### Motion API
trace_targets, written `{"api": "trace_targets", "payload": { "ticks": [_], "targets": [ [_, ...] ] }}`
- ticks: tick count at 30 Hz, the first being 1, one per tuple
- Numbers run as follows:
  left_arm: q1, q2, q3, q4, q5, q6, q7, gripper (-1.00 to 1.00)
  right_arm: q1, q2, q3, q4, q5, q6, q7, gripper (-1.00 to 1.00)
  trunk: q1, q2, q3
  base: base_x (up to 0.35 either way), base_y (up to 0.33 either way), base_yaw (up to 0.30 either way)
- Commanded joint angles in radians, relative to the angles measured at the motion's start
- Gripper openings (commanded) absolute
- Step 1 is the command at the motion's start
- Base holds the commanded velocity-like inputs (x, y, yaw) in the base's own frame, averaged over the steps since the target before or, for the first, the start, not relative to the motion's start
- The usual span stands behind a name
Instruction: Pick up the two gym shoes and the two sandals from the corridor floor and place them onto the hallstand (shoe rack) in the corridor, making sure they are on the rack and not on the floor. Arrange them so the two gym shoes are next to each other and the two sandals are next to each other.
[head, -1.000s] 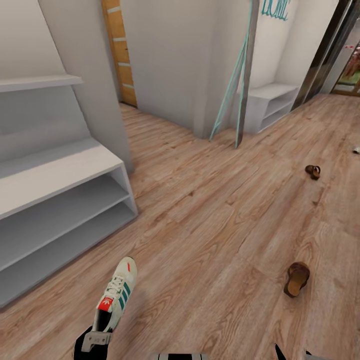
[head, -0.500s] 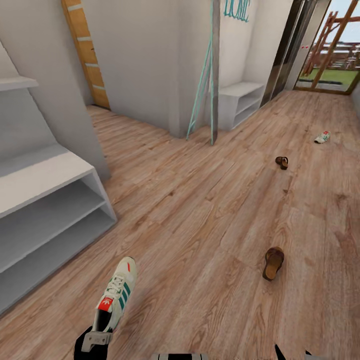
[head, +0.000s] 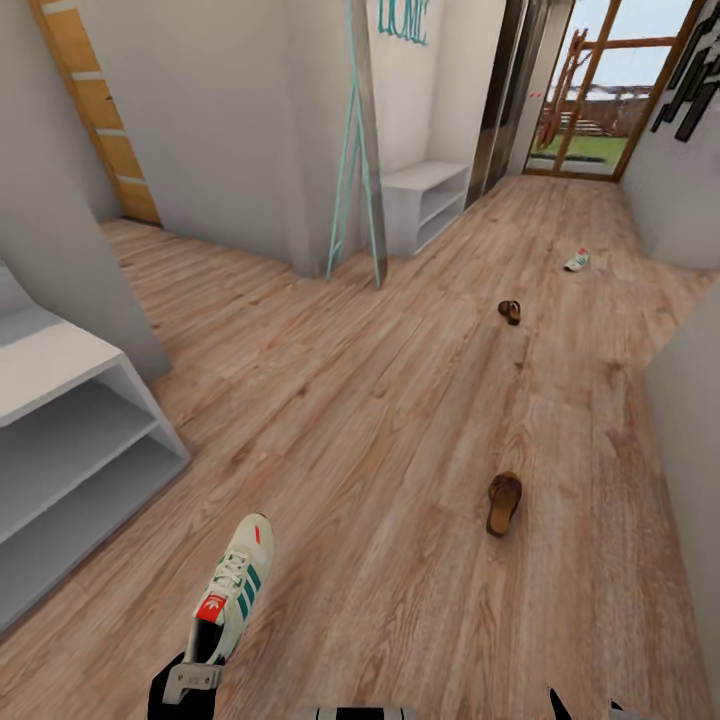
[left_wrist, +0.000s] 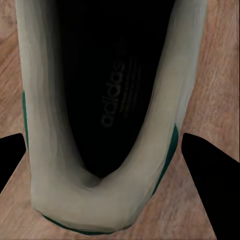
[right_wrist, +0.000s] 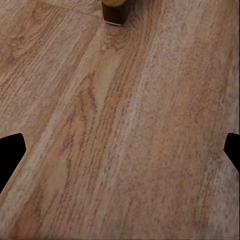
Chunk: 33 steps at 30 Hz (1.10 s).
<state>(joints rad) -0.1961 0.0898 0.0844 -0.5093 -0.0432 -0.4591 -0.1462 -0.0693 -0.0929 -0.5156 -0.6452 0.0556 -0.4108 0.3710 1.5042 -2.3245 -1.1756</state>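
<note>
Left tool (head: 190, 668), two gym shoes (head: 234, 585), two sandals (head: 503, 502)

Wood-plank floor (right_wrist: 125, 140); brown sandal (right_wrist: 114, 10) at edge; fingers (right_wrist: 10, 150) apart.

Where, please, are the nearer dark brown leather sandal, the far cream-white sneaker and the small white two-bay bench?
nearer dark brown leather sandal (head: 504, 502): head view, on its tan footbed.
far cream-white sneaker (head: 577, 262): head view, mid-upper.
small white two-bay bench (head: 425, 178): head view, on its flat top.

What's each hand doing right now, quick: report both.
Left hand: shut on a sneaker, gripped at the heel.
Right hand: open, holding nothing, over bare floor.
</note>
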Motion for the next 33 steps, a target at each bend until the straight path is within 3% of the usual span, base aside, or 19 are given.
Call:
{"api": "trace_targets", "payload": {
  "ticks": [1,9,25,33],
  "targets": [
    [0.0,-0.001,0.008,0.0,-0.004,-0.003,-0.009,-1.0,-0.001,0.001,-0.007,0.001,0.006,-0.003,0.008,1.0,0.0,0.0,-0.001,0.0,0.0,-0.3],
    [0.009,-0.001,0.008,-0.002,-0.004,-0.003,-0.009,-1.0,-0.001,0.001,-0.007,0.001,0.006,-0.003,0.008,1.0,0.0,0.0,-0.001,0.072,0.074,-0.3],
    [0.01,0.0,0.008,-0.003,0.009,-0.003,-0.009,-1.0,-0.001,0.001,-0.007,0.001,0.006,-0.003,0.008,1.0,0.0,0.0,-0.001,0.148,0.254,-0.3],
    [0.01,0.0,0.008,-0.003,0.009,-0.003,-0.009,-1.0,-0.001,0.001,-0.006,0.001,0.006,-0.003,0.008,1.0,0.0,0.0,-0.001,0.015,0.065,-0.3]
  ]
}}
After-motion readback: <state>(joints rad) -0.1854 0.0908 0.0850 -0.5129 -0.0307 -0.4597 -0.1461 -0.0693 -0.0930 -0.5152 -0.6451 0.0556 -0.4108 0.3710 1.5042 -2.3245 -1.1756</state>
